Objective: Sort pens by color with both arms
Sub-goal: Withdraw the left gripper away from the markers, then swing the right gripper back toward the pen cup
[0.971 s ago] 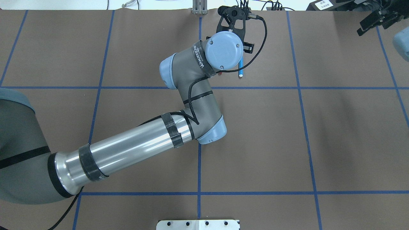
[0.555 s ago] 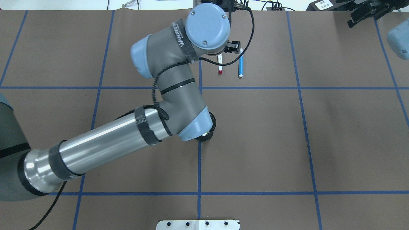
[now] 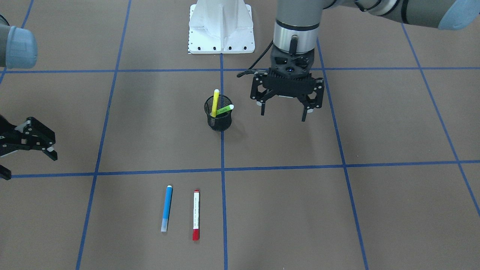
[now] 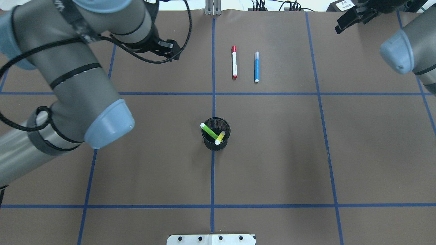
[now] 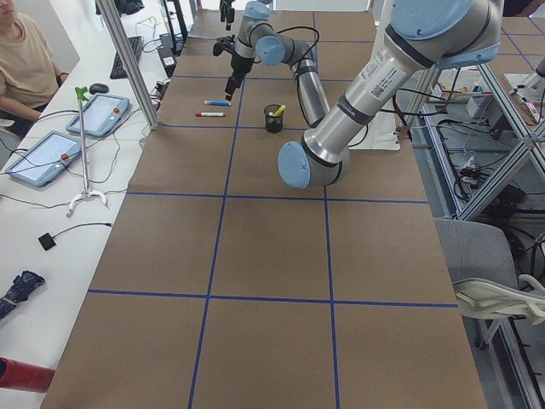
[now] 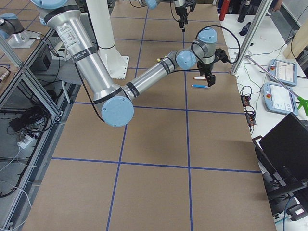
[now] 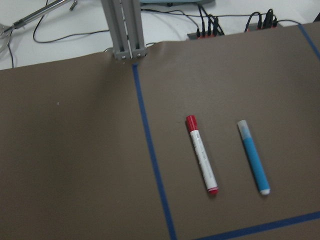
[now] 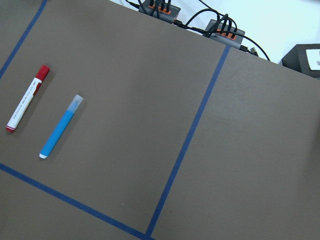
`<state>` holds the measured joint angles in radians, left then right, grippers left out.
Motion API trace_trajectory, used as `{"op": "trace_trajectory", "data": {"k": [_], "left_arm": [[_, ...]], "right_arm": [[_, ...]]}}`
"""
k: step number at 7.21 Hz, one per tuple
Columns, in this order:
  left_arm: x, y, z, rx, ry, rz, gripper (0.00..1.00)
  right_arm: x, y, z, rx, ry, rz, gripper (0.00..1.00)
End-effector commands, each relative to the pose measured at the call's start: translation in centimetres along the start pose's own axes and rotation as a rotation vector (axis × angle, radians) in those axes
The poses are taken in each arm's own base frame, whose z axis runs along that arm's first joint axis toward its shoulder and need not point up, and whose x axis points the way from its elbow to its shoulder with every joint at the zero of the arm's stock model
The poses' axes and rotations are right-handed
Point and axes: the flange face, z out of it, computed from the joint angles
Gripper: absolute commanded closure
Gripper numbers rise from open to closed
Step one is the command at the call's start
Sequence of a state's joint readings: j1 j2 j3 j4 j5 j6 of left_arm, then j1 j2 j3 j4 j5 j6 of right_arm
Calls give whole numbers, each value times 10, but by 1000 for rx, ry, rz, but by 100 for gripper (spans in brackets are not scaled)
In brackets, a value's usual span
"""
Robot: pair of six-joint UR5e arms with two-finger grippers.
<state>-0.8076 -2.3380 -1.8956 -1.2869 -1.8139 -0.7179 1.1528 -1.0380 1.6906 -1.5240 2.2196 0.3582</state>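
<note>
The left arm's black two-finger gripper (image 3: 284, 113) is hovering above the brown paper-covered table (image 4: 279, 163), its fingers spread wide and holding nothing. At the table's middle, a black mesh cup (image 4: 227, 127) is holding a leaning green highlighter (image 4: 209, 131) and yellow highlighter (image 4: 220, 136). Beyond it, a white-barrelled red-capped pen (image 4: 234, 62) and a blue highlighter (image 4: 257, 67) are lying parallel, apart. The right arm's black gripper (image 3: 28, 164) is hanging fingers apart, empty.

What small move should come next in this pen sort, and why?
Probably bring the open, empty right end effector over the cup and down onto the yellow pen. The red pen and blue pen already lie side by side on the table; the green pen shares the cup with it, unsorted.
</note>
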Motion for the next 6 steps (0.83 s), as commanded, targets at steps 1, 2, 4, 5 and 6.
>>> {"op": "trace_trajectory", "data": {"k": [1,2,4,5,6], "left_arm": [[-98,12,-5,-61,-16,83,1],[-151,19,-2,-97,-22,141,1],[-229,34,0,-146,-20,193,1],[-250,37,-1,-153,-33,206,1],[-264,37,-4,-162,-12,217,1]], "right_arm": [[-94,-20,23,8,-1,46,0],[-134,-30,20,-23,-1,103,0],[-237,-44,11,-96,53,149,0],[-285,-52,15,-124,70,171,0],[-347,-67,29,-171,126,179,0]]}}
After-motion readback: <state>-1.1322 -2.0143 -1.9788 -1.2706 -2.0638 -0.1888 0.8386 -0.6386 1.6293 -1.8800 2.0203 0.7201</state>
